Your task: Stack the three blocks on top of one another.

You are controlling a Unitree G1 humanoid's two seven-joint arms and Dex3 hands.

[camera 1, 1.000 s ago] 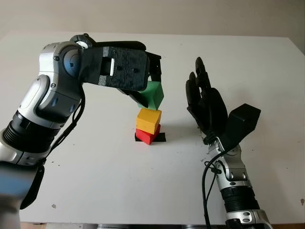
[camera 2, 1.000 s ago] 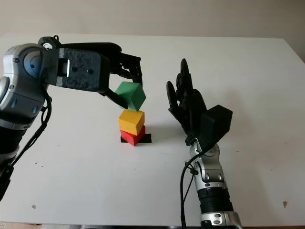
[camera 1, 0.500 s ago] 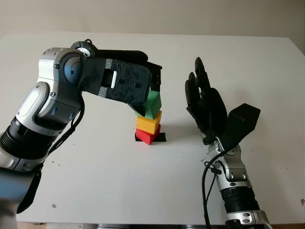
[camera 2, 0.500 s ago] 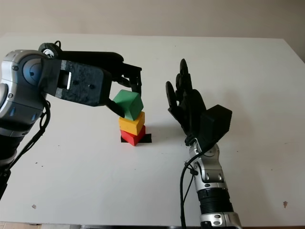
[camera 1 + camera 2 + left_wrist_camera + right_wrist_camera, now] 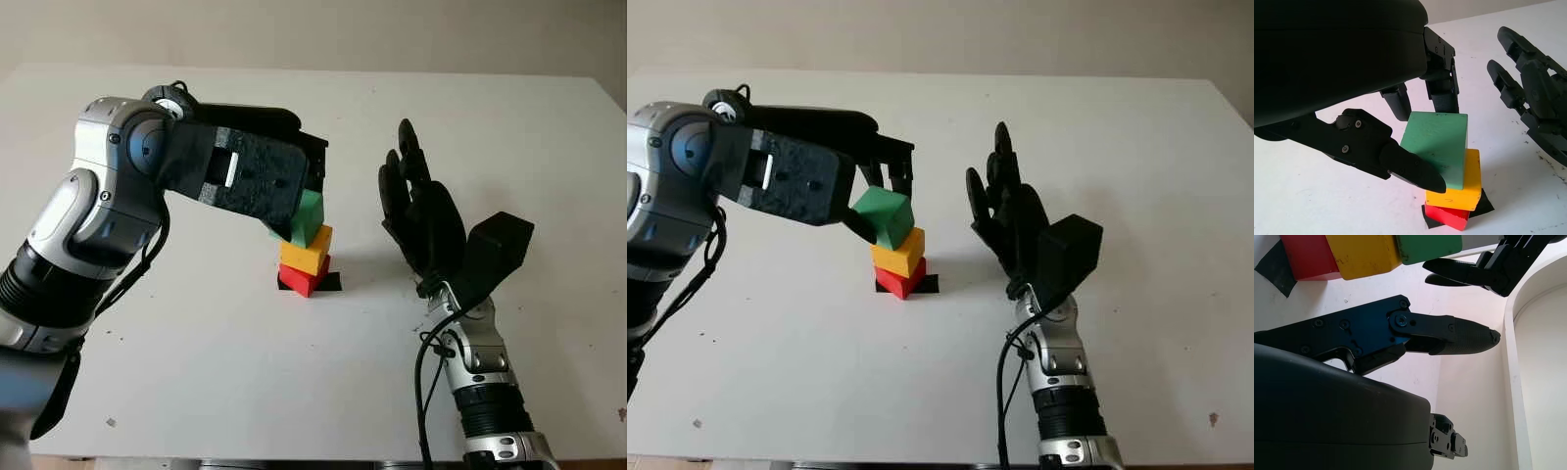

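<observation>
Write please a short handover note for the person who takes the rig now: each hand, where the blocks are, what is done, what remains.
Left hand: shut on the green block, holding it on top of the stack.
Right hand: open, held upright beside the stack, touching nothing.
Blocks: red block sits on a black mark on the table; yellow block on the red one; the green one meets the yellow top, looking slightly tilted.
Done: red and yellow stacked, green brought onto them.
Left: settle green squarely, release, withdraw the left hand without bumping the stack.
</observation>
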